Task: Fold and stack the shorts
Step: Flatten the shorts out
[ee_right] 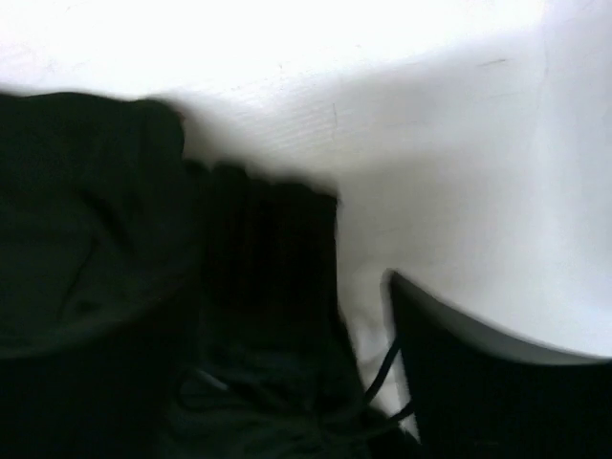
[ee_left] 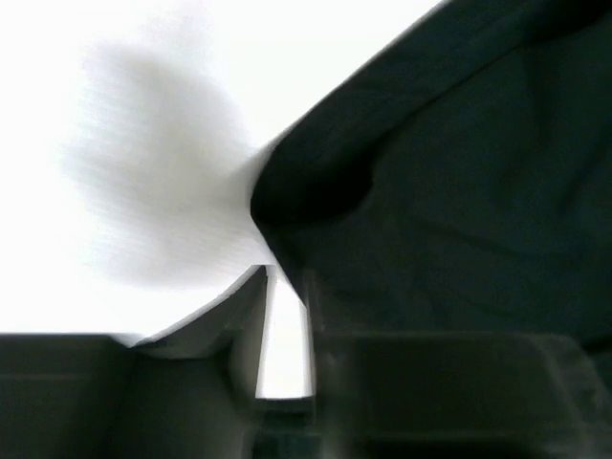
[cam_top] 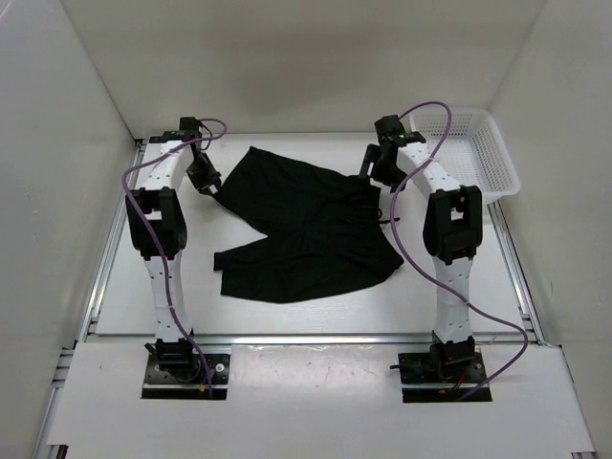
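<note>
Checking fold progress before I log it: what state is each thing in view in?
Black soft fabric shorts: lying spread out and rumpled, not folded.
White plastic mesh basket: upright at the far right, no shorts inside.
Left pincer: low at the shorts' far left edge, jaws nearly together; grip unclear.
Right pincer: low at the shorts' far right edge, jaws apart.

I see plain black shorts at mid-frame, a white mesh basket at upper right, and my purple cables.
</note>
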Controlling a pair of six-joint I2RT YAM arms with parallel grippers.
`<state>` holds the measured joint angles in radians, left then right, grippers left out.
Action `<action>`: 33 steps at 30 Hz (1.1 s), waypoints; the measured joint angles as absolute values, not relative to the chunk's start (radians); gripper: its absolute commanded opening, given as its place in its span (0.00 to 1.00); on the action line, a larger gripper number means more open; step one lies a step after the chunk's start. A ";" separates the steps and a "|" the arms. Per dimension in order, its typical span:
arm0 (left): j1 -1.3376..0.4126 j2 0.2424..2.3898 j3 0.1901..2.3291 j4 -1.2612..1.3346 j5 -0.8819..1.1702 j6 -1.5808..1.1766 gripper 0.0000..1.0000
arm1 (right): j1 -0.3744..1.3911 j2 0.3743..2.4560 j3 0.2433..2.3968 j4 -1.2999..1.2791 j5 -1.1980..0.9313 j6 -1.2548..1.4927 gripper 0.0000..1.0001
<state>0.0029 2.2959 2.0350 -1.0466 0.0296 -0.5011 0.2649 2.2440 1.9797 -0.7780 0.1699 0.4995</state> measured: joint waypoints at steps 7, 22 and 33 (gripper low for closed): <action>-0.004 2.198 1.938 -1.031 0.037 -0.495 0.71 | 0.312 2.137 1.917 -0.806 0.195 0.494 0.97; -0.049 1.713 1.183 -0.939 0.036 -0.556 0.66 | 0.421 1.357 0.998 -0.707 0.200 0.620 0.93; -0.056 1.905 1.255 -0.916 0.070 -0.596 0.10 | 0.320 1.327 0.802 -0.584 0.002 0.710 0.90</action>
<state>-0.0559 1.9049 1.2549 -0.9161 0.0696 -0.5961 0.3202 1.3266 0.8017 -0.5842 0.0021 0.7101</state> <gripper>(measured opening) 0.143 0.918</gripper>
